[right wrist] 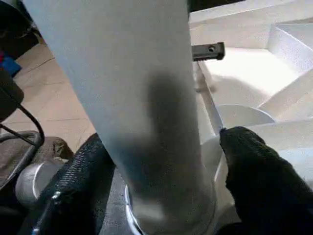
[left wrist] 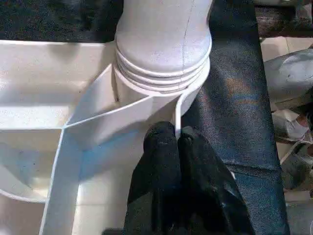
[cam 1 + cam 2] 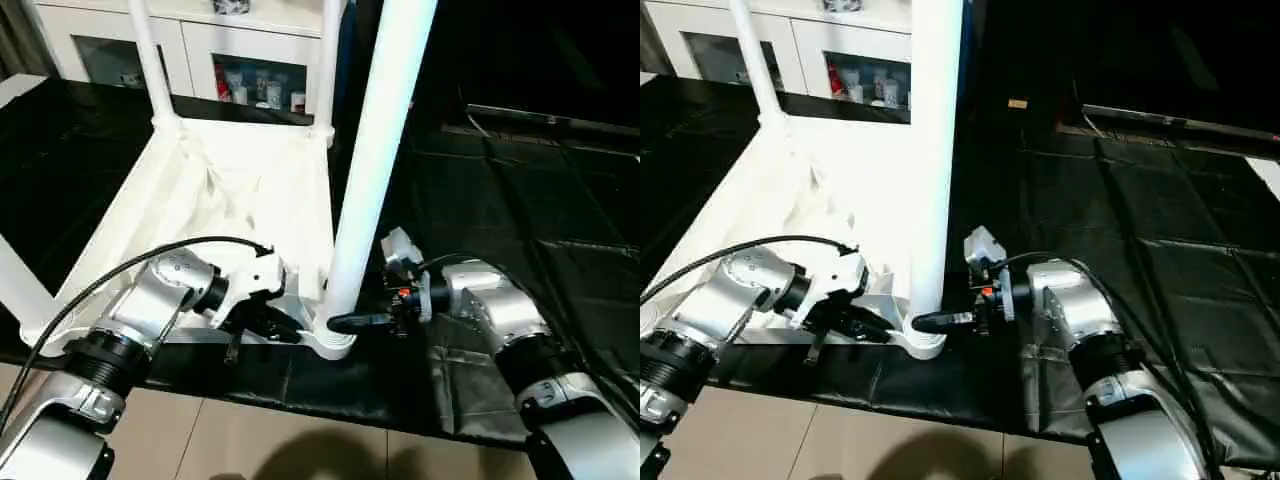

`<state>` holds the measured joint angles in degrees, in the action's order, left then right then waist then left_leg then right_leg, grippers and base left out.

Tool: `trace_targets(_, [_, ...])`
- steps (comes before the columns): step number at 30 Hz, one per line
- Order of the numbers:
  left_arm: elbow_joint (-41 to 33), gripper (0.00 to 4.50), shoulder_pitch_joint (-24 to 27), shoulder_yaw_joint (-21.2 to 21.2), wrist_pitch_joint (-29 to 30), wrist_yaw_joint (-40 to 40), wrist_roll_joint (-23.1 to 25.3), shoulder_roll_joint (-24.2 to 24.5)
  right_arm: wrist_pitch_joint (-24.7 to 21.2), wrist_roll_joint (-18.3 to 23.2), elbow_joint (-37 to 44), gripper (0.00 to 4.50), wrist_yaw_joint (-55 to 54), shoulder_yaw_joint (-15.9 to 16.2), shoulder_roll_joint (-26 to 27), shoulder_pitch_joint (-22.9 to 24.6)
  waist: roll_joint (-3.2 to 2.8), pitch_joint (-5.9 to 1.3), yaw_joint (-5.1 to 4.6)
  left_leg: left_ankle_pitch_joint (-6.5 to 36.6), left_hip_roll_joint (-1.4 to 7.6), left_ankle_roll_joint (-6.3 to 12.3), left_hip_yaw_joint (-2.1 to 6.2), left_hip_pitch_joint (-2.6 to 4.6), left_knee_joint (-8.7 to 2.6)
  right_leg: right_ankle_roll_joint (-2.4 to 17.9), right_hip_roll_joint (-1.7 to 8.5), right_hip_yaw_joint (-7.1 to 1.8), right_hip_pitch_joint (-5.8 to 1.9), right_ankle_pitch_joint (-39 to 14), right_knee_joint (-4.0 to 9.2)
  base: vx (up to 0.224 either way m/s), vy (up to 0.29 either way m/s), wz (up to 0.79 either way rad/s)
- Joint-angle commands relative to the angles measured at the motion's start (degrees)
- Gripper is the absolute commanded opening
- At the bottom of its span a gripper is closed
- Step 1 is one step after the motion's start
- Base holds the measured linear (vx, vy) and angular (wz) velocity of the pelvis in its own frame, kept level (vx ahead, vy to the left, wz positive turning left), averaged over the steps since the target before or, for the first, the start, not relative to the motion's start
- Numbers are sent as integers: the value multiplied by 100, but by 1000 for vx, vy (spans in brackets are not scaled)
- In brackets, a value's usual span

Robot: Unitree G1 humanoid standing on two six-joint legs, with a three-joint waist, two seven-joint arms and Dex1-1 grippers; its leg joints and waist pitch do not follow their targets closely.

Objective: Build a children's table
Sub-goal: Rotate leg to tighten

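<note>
Standing leg (image 1: 146, 122) between right gripper (image 1: 161, 181) fingers, at corner socket (image 2: 161, 73).

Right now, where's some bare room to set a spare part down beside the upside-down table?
The black mat, right of the near leg and beyond the right tool, lies bare. The near corner socket is crowded: both tools meet there, the left tool pinching the tabletop rim.

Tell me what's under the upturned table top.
A black sheet lies under the table top and spreads past its edges. Whatever is directly beneath the top is covered.
</note>
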<state>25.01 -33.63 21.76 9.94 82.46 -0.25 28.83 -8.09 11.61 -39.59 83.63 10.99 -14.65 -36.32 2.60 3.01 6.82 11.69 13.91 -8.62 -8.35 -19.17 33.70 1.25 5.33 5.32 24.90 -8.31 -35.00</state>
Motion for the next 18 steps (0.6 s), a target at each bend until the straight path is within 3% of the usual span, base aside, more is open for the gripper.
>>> trace_targets(1, [-102,0,5,271,-81,299,35,-83,74,31,-68,325,70,9,-8,-128,-42,-402,-27,859,-97,218,-187,-82,-400,1172,187,-232,-432,-1441,334,0,0,0])
trace_targets(8, [-81,0,15,296,-97,257,55,-57,85,39,-108,247,172,23,36,-121,-61,-404,-25,873,-95,204,-182,-82,-401,1200,189,-230,-436,-1431,328,0,0,0])
trace_targets(15, [-24,0,11,183,114,-19,48,-130,-21,102,49,213,95,0,113,0,-71,-398,-33,937,-99,183,-183,-77,-403,1160,184,-232,-434,-1509,345,0,0,0])
trace_targets(18, [-10,0,-29,0,500,-381,-19,-272,-84,65,219,211,-195,-6,182,150,-62,-389,-30,1029,-103,170,-183,-64,-404,1132,183,-229,-423,-1645,365,0,0,0])
